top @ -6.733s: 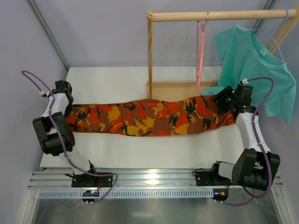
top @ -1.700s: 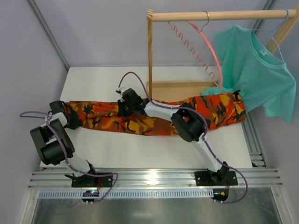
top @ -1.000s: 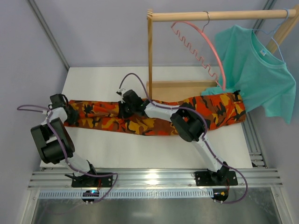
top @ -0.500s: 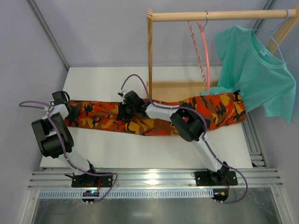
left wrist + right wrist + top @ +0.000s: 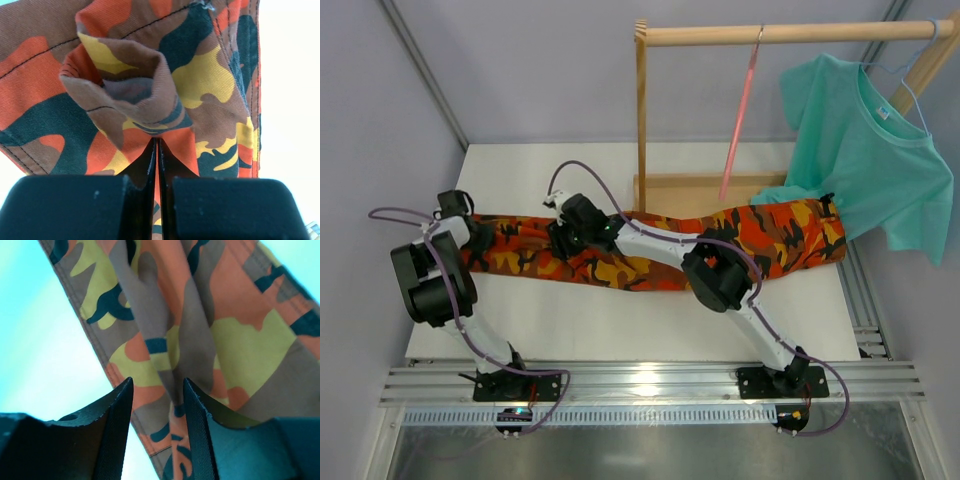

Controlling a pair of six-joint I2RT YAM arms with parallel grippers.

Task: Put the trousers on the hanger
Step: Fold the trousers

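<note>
While our left hand [image 5: 156, 146] pinches a hem of the orange camouflage cloth trousers [image 5: 655, 250], our right hand [image 5: 156, 386], jaws apart, may catch only one layer.

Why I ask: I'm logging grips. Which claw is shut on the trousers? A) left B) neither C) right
A: the left claw pinches a fold of the trousers, jaws pressed together, while the right claw stands open above them.

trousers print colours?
Camouflage of orange, red, brown, yellow and black on the long cloth trousers; clearest in left wrist view.
</note>
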